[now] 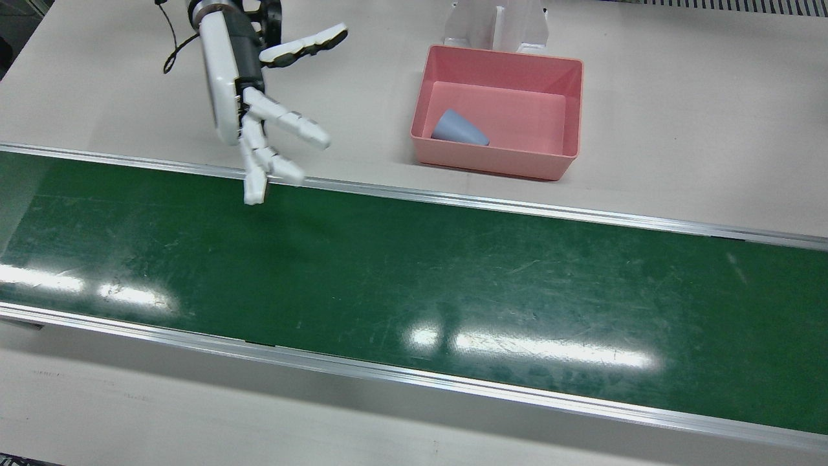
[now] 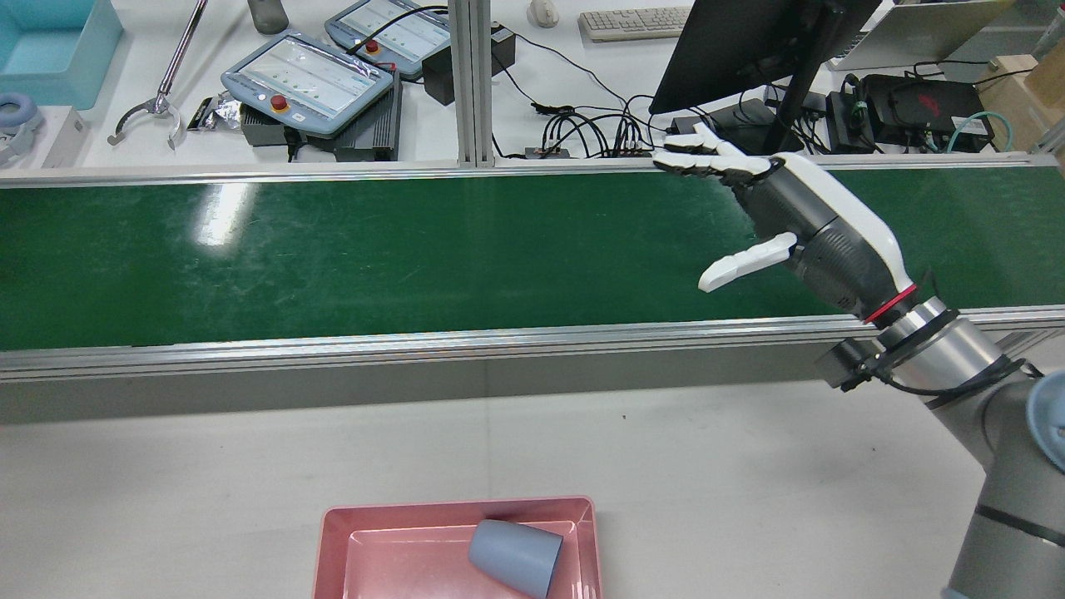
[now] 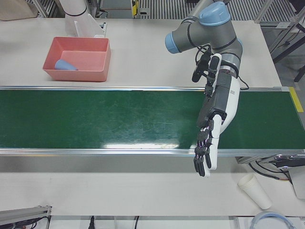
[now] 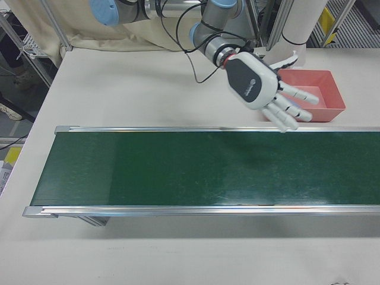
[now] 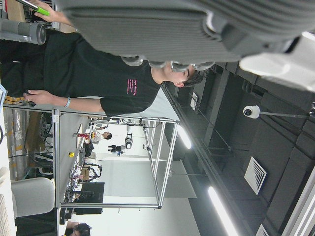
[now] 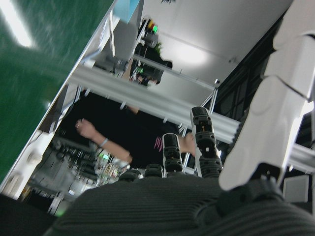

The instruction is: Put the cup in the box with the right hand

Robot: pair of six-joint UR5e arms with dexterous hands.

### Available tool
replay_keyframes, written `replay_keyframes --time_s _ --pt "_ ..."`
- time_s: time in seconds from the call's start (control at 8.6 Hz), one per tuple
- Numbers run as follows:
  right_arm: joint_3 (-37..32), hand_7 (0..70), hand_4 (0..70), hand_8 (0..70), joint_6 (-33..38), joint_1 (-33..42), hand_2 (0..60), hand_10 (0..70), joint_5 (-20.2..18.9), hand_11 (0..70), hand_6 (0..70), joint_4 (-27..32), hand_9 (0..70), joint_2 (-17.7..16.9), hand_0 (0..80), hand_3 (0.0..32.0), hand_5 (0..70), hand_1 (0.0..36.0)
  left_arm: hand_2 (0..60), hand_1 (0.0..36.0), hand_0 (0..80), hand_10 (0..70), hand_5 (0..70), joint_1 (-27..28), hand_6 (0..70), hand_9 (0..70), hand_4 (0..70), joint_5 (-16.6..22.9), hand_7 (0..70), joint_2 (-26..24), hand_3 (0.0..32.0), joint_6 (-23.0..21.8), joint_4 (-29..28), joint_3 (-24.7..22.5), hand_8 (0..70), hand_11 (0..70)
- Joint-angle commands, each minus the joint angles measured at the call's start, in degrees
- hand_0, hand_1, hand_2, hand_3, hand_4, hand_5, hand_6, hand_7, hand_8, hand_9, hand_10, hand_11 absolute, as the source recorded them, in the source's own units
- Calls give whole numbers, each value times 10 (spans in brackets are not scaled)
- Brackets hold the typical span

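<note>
Nearest the rear cam: pink box (image 2: 453, 506) at the table's robot-side edge, w/ the blue-grey cup (image 2: 516, 557) inside it, lying on its side on the box floor, mouth toward that view's right. In the front view the cup sits in the box's corner nearest the belt (image 1: 453, 278) and the right arm.

Right hand (image 2: 790, 225) is empty: fingers spread wide, thumb out, palm toward the belt. It hangs over the belt's robot-side rail, well apart from the box. Left hand (image 3: 214, 119) is also empty, fingers straight and close side by side, pointing roughly level out over the belt's operator-side rail, far from the box.

Judgement: placing looks done, so what's left is clearing the right hand. To do that well:
- leave the fingers spread, no curl, so nothing snags
- move up and away from the box, not across its rim; the box looks light and a knock could shift it or tip the cup out
- no need to right the cup; the task only asks for it in the box

Count:
- boxes: 1
- blue-grey cups: 1, in the box
- belts: 1
- hands: 2, both empty
- white paper cups (image 3: 255, 191): 1 stack on the operator-side table near the left hand; how many are nested, can't tell
</note>
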Motion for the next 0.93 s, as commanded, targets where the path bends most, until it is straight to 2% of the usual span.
replay_keyframes --time_s 0.0,0.12,0.23,0.35,0.47,0.58,0.7,0.81 --pt "-156 242 148 1 114 176 26 0 -23 15 59 2 34 -16 501 0 39 114 0 0 0 0 0 0 0 0 0 0 0 0 0 0 1 -1 0 0" --pt "-170 242 148 1 118 214 26 0 -36 15 59 4 34 -29 501 0 39 114 0 0 0 0 0 0 0 0 0 0 0 0 0 0 1 -1 0 0" --pt "-170 203 140 0 120 227 0 0 -46 17 53 4 26 -54 514 0 43 120 0 0 0 0 0 0 0 0 0 0 0 0 0 0 1 -1 0 0" --pt "-184 156 101 0 123 227 94 0 -49 11 45 5 17 -72 518 0 49 173 0 0 0 0 0 0 0 0 0 0 0 0 0 0 1 -1 0 0" --pt "-197 156 101 0 132 233 94 0 -61 11 45 5 17 -74 518 0 49 173 0 0 0 0 0 0 0 0 0 0 0 0 0 0 1 -1 0 0" --pt "-210 21 104 0 134 234 0 0 -74 0 20 5 0 -73 555 0 55 172 0 0 0 0 0 0 0 0 0 0 0 0 0 0 1 -1 0 0" --pt "-214 0 73 0 138 233 0 0 -74 0 8 5 0 -72 533 0 48 151 0 0 0 0 0 0 0 0 0 0 0 0 0 0 1 -1 0 0" --pt "-213 0 45 0 140 234 56 0 -74 0 0 5 0 -72 502 0 40 146 0 0 0 0 0 0 0 0 0 0 0 0 0 0 1 -1 0 0"
